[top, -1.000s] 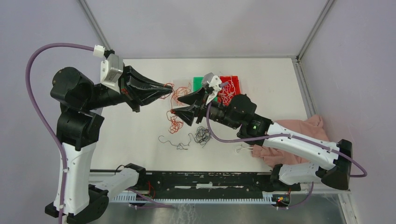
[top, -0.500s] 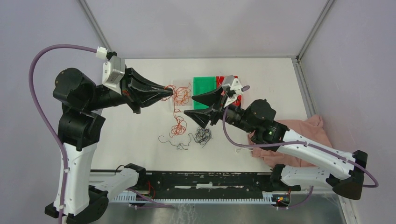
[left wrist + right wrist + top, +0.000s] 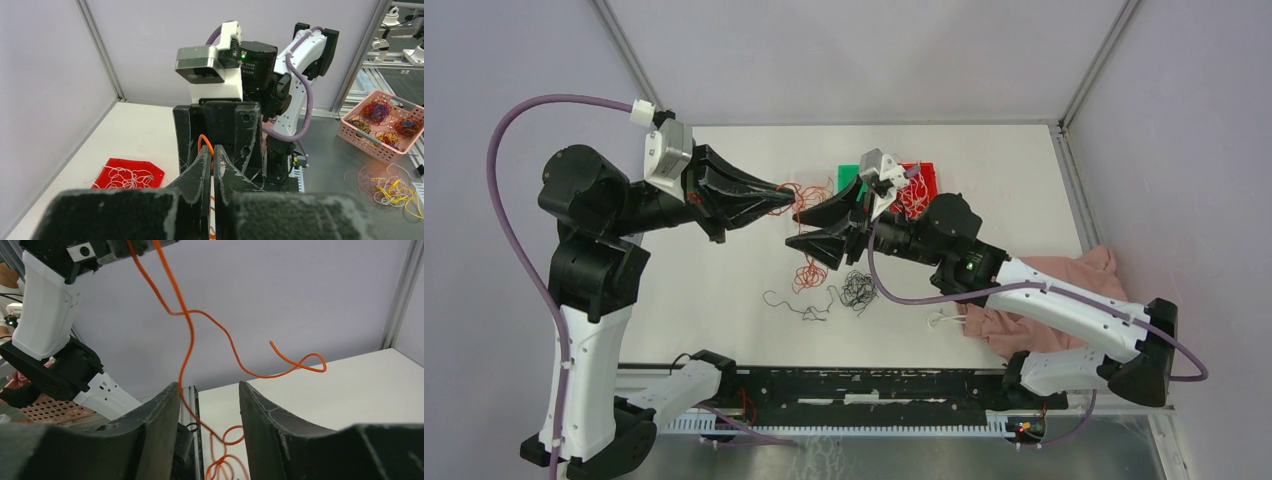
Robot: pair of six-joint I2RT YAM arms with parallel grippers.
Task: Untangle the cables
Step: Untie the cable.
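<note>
My left gripper (image 3: 789, 190) is shut on an orange cable (image 3: 205, 140), held above the table. The strand curls down from it to an orange bunch (image 3: 807, 272) on the white table. My right gripper (image 3: 796, 228) sits just right of the left one's tip, open. In the right wrist view the hanging orange cable (image 3: 187, 335) runs down between the two fingers (image 3: 165, 405), close to the left one, and they are not closed on it. A black tangle (image 3: 858, 290) and a loose black wire (image 3: 796, 305) lie nearer the front. White cables (image 3: 914, 195) fill a red tray.
A green tray (image 3: 849, 177) stands beside the red tray (image 3: 929, 172) behind the right gripper. A pink cloth (image 3: 1064, 290) lies at the right edge, with a few white wires (image 3: 944, 320) next to it. Grey walls close in the back and sides.
The right gripper swung right toward the trays, then came back left to the hanging orange strand, jaws slightly narrower. The left gripper held its grip and barely moved.
</note>
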